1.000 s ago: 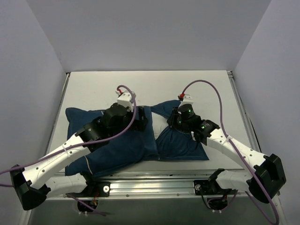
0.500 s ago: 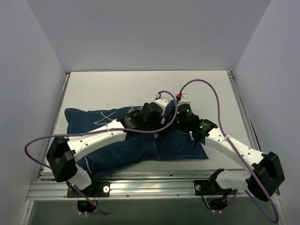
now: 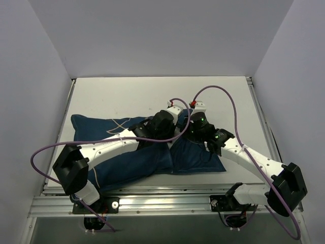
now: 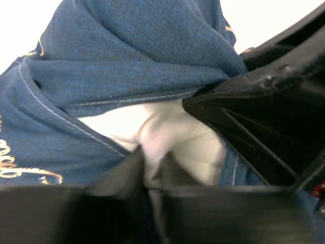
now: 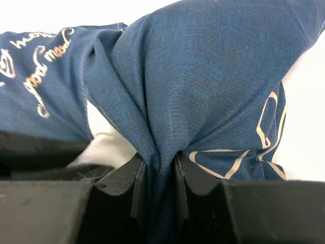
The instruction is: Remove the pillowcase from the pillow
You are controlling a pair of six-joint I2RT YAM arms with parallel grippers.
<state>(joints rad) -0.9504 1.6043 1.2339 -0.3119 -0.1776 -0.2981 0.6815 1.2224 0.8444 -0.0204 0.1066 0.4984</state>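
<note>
One second on, the left arm (image 3: 111, 145) is seen swung across to the middle of the table (image 3: 127, 94), close beside the right arm (image 3: 249, 157). Before, it was laid over the left half of the pillowcase (image 3: 127, 162), and it still lies across that half, but the crossed cream lines there are now uncovered. The pillowcase is spread over the near half of the table, its front hem just beside the near edge and its left corner close to the left edge. Open tabletop is left beyond it.

The pillow (image 4: 167, 132), masked by the wrists from above, is shown by the left wrist camera as white cloth inside the stitched opening. There the left gripper (image 4: 152, 170) is closed on a pinch of it. The right gripper (image 5: 158, 178) is shown by its own camera clamped on a bunched navy fold.
</note>
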